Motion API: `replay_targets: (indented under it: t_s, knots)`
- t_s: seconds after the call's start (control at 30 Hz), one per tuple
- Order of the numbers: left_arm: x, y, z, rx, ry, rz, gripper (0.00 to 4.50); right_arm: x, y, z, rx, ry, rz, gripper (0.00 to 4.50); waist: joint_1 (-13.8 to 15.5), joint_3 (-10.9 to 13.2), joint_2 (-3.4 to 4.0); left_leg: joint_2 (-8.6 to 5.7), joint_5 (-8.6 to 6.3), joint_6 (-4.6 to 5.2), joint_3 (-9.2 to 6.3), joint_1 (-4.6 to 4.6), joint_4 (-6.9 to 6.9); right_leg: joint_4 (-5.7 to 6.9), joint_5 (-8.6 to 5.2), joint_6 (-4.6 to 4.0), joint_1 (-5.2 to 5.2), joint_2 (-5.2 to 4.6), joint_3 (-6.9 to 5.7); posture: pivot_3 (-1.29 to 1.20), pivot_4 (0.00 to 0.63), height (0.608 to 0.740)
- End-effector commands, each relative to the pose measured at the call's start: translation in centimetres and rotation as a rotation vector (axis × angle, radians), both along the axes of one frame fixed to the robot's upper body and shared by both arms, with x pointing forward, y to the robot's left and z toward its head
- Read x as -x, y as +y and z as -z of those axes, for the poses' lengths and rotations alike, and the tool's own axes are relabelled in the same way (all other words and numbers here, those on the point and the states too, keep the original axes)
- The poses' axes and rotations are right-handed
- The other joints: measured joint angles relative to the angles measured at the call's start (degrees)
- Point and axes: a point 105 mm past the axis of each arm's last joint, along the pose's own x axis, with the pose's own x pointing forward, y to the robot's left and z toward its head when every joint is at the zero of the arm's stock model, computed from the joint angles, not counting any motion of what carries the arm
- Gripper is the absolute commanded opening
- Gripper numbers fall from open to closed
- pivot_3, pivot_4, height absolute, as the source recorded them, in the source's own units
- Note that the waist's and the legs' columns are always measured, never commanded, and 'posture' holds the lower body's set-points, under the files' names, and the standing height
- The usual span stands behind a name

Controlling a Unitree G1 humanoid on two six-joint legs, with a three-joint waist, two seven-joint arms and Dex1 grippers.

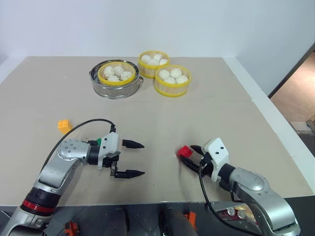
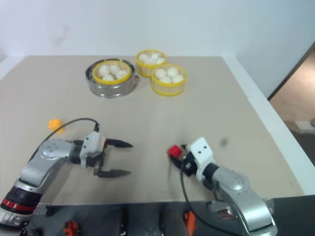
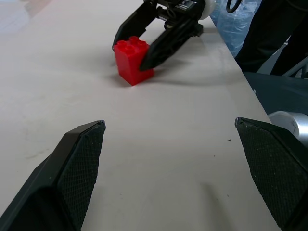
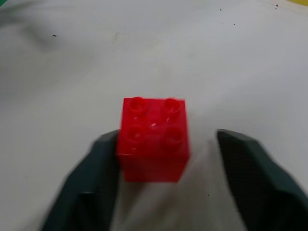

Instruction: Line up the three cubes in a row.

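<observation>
The red cube (image 4: 154, 139) stands studs up on the beige table (image 1: 197, 113), near the front edge. It sits between the fingers of my right gripper (image 1: 187, 153). One finger (image 4: 96, 163) touches its side and the other stands a small gap away, so the jaws are open around it. My left gripper (image 1: 143, 159) hovers wide open and empty to the left, pointing at the red cube (image 3: 132, 60). The orange-yellow cube (image 1: 64, 125) lies further left. A bit of green (image 1: 99, 141), perhaps the green cube, peeks out behind my left wrist.
At the back of the table stand baskets of white buns: one (image 1: 116, 73) inside a metal pot (image 1: 117, 89), and two yellow-rimmed ones (image 1: 153, 63) (image 1: 172, 79) to its right. The table's front edge runs just below both grippers.
</observation>
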Motion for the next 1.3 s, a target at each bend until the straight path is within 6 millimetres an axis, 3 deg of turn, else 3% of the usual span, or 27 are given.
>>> replay_targets:
  t_s: [0.03, 0.07, 0.1, 0.27, 0.57, 0.7, 0.83, 1.0, 1.3]
  knots:
    - [0.1, 0.3, -0.3, -0.006, -0.024, 0.005, 4.5, 0.1, 0.0, -0.4, -0.011, -0.024, 0.0, 1.63, 0.0, 0.0, 0.0, 0.0, 0.0, 0.0, 0.0, 0.0, 0.0, 0.0, 0.0, 0.0, 0.0, 0.0, 0.0, 0.0, 0.15, 0.74]
    - [0.1, 0.3, -0.2, -0.008, -0.022, 0.005, 4.5, 0.1, 0.0, -0.4, -0.012, -0.023, 0.0, 1.29, 0.0, 0.0, 0.0, 0.0, 0.0, 0.0, 0.0, 0.0, 0.0, 0.0, 0.0, 0.0, 0.0, 0.0, 0.0, 0.0, 0.15, 0.74]
    - [0.2, 0.4, -0.1, -0.011, -0.021, 0.005, 4.5, 0.2, 0.0, -0.3, -0.012, -0.022, 0.0, 1.22, 0.0, 0.0, 0.0, 0.0, 0.0, 0.0, 0.0, 0.01, 0.0, 0.0, 0.0, 0.0, 0.0, 0.0, 0.0, 0.0, 0.15, 0.74]
    - [-0.1, 0.6, -0.1, 0.0, -0.022, -0.025, 4.5, 0.0, 0.3, -0.8, -0.019, -0.031, -0.068, 1.22, 0.0, 0.0, 0.0, 0.0, 0.0, 0.0, 0.0, 0.0, 0.0, 0.0, 0.0, 0.0, 0.0, 0.0, 0.0, 0.0, 0.15, 0.74]
    - [-0.3, 1.1, -1.1, 0.068, -0.017, -0.118, 4.5, -5.1, 2.5, -5.5, 0.035, -0.01, -0.586, 1.22, -0.5, 0.1, 0.02, 0.01, 0.07, 0.11, -0.09, 0.12, 0.11, 0.01, 0.21, -0.06, 0.02, 0.15, 0.06, 0.0, 0.15, 0.74]
    - [-0.1, 1.2, -1.5, 0.081, -0.028, -0.169, 4.5, -7.0, 3.0, -4.4, 0.126, 0.04, -0.767, 1.22, -0.1, 0.1, 0.03, 0.01, 0.06, 0.12, -0.09, 0.09, -0.07, 0.0, 0.13, -0.1, -0.01, 0.2, 0.07, 0.0, 0.15, 0.74]
    - [-0.1, 1.3, -2.3, 0.122, -0.033, -0.241, 4.5, -8.2, 3.5, -3.7, 0.175, 0.034, -0.83, 1.22, 0.0, 0.1, 0.04, -0.01, -0.09, 0.26, -0.07, -0.05, -0.06, 0.0, 0.07, 0.25, -0.08, 0.19, 0.09, 0.0, 0.15, 0.74]
    - [0.1, 1.5, -2.5, 0.127, -0.037, -0.294, 4.5, -8.5, 4.4, -3.7, 0.145, 0.038, -0.879, 1.22, 0.0, 0.1, 0.07, 0.0, -0.21, 0.28, -0.05, -0.04, -0.07, 0.01, -0.03, 0.31, -0.08, 0.2, 0.12, 0.0, 0.15, 0.74]
    - [0.0, 1.6, -2.7, 0.123, -0.033, -0.318, 4.5, -8.9, 4.2, -3.0, 0.152, 0.026, -0.856, 1.22, 0.0, 0.1, 0.07, 0.0, -0.18, 0.26, -0.03, 0.03, 0.05, 0.05, 0.13, 0.16, -0.04, 0.19, 0.13, 0.0, 0.15, 0.74]
